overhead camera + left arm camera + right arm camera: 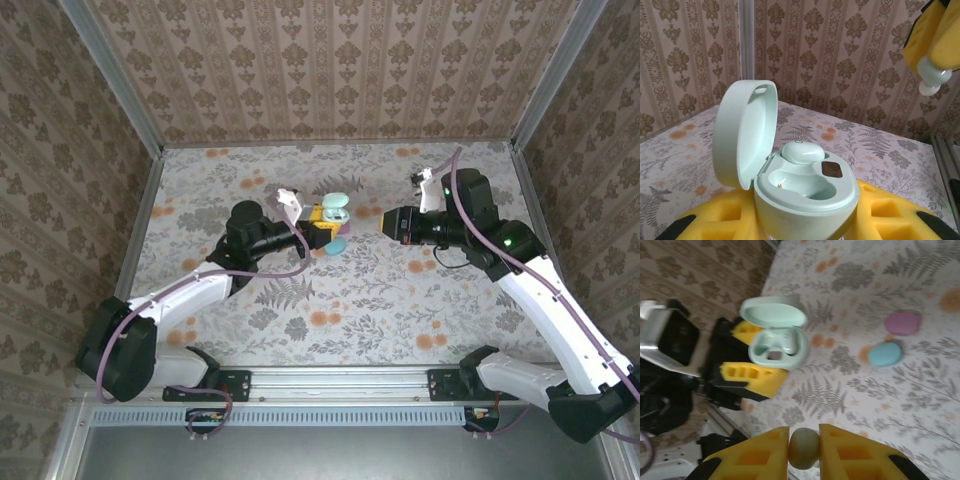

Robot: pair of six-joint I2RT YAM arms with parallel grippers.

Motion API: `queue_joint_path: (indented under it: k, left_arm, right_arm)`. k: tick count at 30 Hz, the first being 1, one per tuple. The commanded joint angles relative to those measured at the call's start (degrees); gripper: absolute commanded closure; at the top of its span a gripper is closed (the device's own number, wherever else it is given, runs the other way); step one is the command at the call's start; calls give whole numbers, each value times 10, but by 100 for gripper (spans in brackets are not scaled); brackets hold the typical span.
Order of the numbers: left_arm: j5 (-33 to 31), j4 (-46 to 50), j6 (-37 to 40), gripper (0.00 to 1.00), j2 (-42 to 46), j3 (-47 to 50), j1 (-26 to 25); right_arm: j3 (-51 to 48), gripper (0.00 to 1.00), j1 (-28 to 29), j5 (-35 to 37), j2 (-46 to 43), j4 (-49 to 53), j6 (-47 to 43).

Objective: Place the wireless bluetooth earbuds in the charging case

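While the left arm point(190, 290) and right arm point(540, 280) are pointing inward over the flowered mat point(400, 300), the items are standing as follows.

Left gripper point(316, 230), centre of the top view: its yellow pads are clamping the mint charging case point(807, 192) from both sides. The case's lid point(742, 135) is standing open, tipped up at the left of the left wrist view.

Right gripper point(384, 222), just right of the case and apart from it: it is pinching the loose earbud point(804, 448) between its pads.

Pink case point(902, 323) and blue case point(885, 354): both are lying shut on the mat, side by side, at the right of the right wrist view.

Seated earbud point(802, 151): it is resting in one well of the charging case, beside the other, open well.
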State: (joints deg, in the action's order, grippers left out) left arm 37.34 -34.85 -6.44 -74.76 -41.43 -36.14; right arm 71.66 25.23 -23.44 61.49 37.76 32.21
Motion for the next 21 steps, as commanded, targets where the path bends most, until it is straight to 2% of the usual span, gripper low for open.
queue_joint_path:
  k: [1,9,21]
  left_arm:
    - [29,-34,-8,75,-5,-22,-5]
    - [40,-42,-16,75,-10,-23,-10]
    - [44,-40,-16,75,2,-26,-12]
  right_arm:
    - [18,78,5,-65,2,-76,33]
    - [39,77,42,-75,55,-133,41]
    - [59,77,71,-36,116,-137,32]
